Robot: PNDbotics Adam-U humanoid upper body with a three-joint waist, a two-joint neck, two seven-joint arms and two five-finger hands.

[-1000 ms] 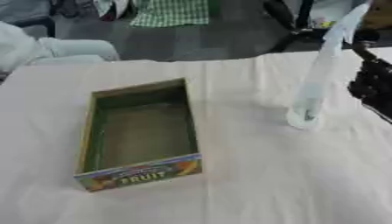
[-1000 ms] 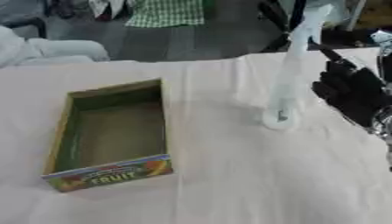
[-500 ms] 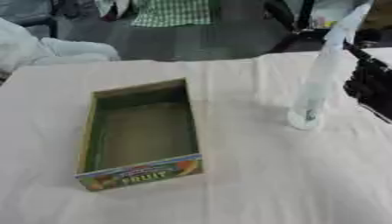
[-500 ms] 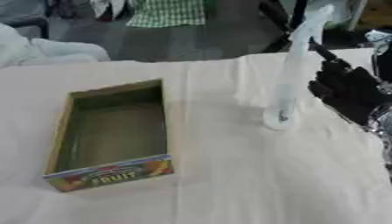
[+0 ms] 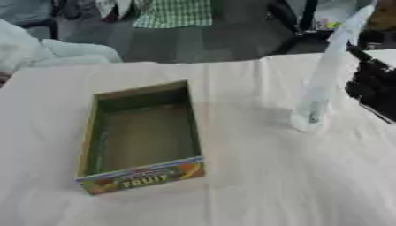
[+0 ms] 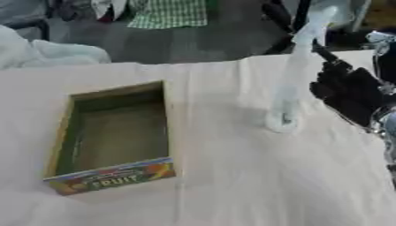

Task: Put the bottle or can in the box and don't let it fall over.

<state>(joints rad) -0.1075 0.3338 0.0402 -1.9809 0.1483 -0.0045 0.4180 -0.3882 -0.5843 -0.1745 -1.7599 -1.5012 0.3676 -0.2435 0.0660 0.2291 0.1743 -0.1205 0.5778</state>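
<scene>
Wide desk (image 5: 255, 185) under a pale cream cloth, chairs and draped fabric beyond its far edge. Toward the left edge, open shallow cardboard box (image 5: 139, 137) with green inside and "FRUIT" on its near end. Near the right edge, tall clear plastic bottle (image 6: 287, 88), upright, blurred. Just beside it, black right robot hand (image 6: 349, 90), fingers spread, holding nothing; shown more fully in the right eye view.
</scene>
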